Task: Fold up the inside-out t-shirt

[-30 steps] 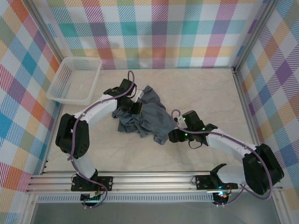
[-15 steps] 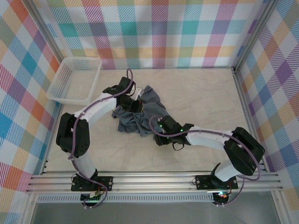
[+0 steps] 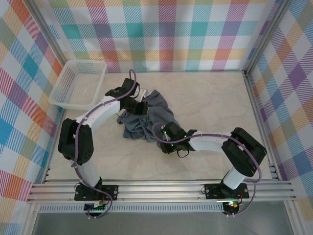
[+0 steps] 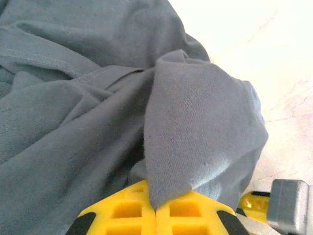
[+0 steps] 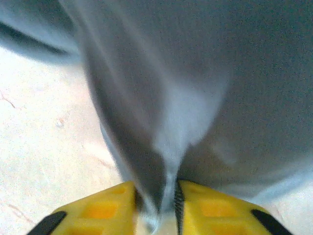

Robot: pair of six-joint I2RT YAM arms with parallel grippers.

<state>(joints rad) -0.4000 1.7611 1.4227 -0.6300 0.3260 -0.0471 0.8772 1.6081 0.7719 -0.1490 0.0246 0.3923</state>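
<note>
T-shirt (image 3: 157,113) now within right tool (image 5: 155,198)

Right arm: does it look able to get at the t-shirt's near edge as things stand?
Likely yes. The right gripper has a fold of the t-shirt between its fingers; the left gripper pinches cloth on the far side, out of its way.

No legible txt, label, brand or no. in any view — nothing to read. The inside-out t-shirt (image 4: 98,122) cloth just ahead of the left claw (image 4: 155,206) is plain blue-grey, w/o print. Ahead of the right claw (image 5: 155,196) it's too blurred to tell.
</note>
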